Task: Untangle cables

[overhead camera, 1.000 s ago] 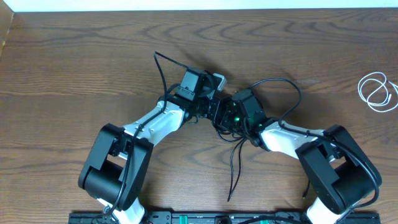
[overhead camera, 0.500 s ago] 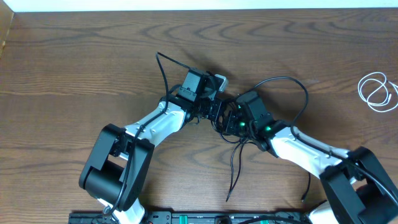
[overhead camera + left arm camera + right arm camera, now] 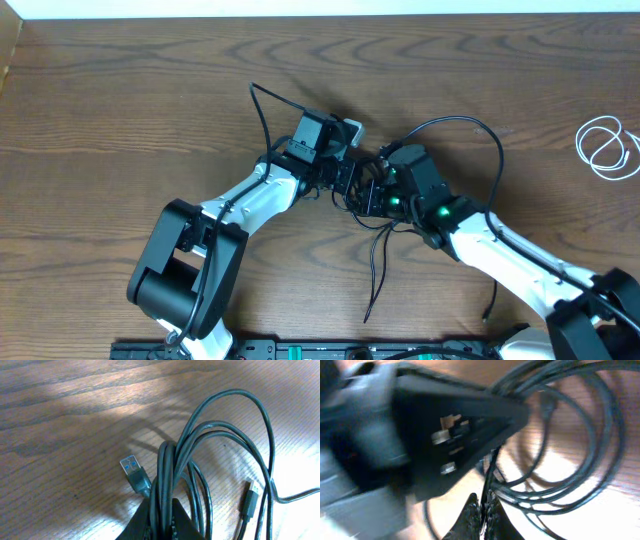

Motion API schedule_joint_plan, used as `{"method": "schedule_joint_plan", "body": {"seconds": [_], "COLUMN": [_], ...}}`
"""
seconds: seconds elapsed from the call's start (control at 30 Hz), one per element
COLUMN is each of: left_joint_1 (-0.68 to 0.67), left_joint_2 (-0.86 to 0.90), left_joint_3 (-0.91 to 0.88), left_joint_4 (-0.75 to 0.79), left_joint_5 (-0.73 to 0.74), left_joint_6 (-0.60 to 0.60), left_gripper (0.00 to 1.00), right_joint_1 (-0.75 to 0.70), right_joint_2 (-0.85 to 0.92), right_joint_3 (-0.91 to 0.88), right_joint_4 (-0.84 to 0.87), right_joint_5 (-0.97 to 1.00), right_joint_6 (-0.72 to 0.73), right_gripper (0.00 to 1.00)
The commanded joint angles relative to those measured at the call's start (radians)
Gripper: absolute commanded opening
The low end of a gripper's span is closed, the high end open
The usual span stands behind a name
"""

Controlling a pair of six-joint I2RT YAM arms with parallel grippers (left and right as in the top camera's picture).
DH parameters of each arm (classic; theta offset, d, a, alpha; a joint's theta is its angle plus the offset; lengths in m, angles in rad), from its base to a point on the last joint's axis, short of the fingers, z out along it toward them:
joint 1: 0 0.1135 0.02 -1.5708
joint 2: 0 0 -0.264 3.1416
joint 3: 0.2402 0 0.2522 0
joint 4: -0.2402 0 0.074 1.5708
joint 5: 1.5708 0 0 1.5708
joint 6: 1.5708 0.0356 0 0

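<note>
Underneath everything, a dark wood surface (image 3: 120, 90), filling the overhead view. Rising from a base at 7 o'clock, the left arm (image 3: 245, 200), white forearm angled toward 1 o'clock, wrist ending just above centre. Coming in from 4 o'clock, the right arm (image 3: 510, 260), stretched long and low toward 10 o'clock, green lights lit near the wrist. Both wrists nose to nose at centre, close to touching.

Left tool (image 3: 161, 522): clamped tight on a bundle of several strands of the black cable (image 3: 222, 430). In the left wrist view, strands running up out of the fingertips toward 12 o'clock and fanning into loops toward 2 o'clock. Right tool (image 3: 481, 510): pinched closed on one thin strand of the same cord, at 6 o'clock in the right wrist view. Blocking most of that view from 9 to 1 o'clock, the blurred black body of the left tool, close in front. Beside it, at 3 o'clock, more loops over the wood.

From overhead, loose strands trailing from the meeting point toward 6 o'clock. Rest of the tangle hidden under the two wrists. Well apart, at the 3 o'clock edge, the white cable (image 3: 607, 147), coiled in overlapping loops.

Smallest, in the left wrist view: a flat plug (image 3: 134, 472) with a silver metal tip at 7 o'clock, just beside the bundle, and a slimmer plug (image 3: 249, 500) at 4 o'clock, next to the outer loop.
</note>
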Motion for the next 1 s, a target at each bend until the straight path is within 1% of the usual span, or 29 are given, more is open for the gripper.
{"method": "schedule_joint_plan", "body": {"seconds": [0.0, 0.23, 0.33, 0.47, 0.5, 0.57, 0.6, 0.73, 0.83, 0.87, 0.97], "left_joint_1": [0.002, 0.002, 0.002, 0.002, 0.002, 0.002, 0.002, 0.002, 0.002, 0.002, 0.002], "left_joint_2": [0.000, 0.000, 0.000, 0.000, 0.000, 0.000, 0.000, 0.000, 0.000, 0.000, 0.000], "left_joint_3": [0.003, 0.003, 0.003, 0.003, 0.003, 0.003, 0.003, 0.003, 0.003, 0.003, 0.003], "left_joint_4": [0.000, -0.001, -0.001, -0.005, -0.007, -0.008, -0.008, -0.008, -0.008, -0.008, -0.006], "left_joint_5": [-0.035, -0.035, -0.035, -0.035, -0.035, -0.035, -0.035, -0.034, -0.009, 0.004, 0.037], "left_joint_6": [-0.008, -0.008, -0.008, -0.008, -0.008, -0.008, -0.008, -0.008, -0.007, -0.006, 0.006], "left_gripper": [0.08, 0.08, 0.08, 0.08, 0.08, 0.08, 0.08, 0.08, 0.08, 0.08, 0.08], "right_joint_1": [0.012, 0.093, 0.129, 0.122, 0.114, 0.094, 0.082, 0.030, 0.007, 0.000, -0.021], "right_joint_2": [-0.021, -0.021, -0.021, -0.021, -0.021, -0.021, -0.021, -0.021, -0.018, -0.013, 0.010], "right_joint_3": [-0.005, -0.006, -0.006, -0.006, -0.006, -0.006, -0.006, -0.006, -0.006, -0.006, -0.006], "right_joint_4": [-0.014, -0.068, -0.100, -0.128, -0.130, -0.134, -0.137, -0.133, -0.134, -0.134, -0.132], "right_joint_5": [-0.143, -0.146, -0.061, 0.019, 0.035, 0.070, 0.086, 0.100, 0.126, 0.135, 0.140], "right_joint_6": [-0.042, -0.035, -0.034, -0.005, -0.005, 0.000, 0.016, 0.065, 0.087, 0.100, 0.137], "right_gripper": [0.01, 0.01, 0.01, 0.01, 0.04, 0.18, 0.28, 0.39, 0.40, 0.42, 0.41]}}
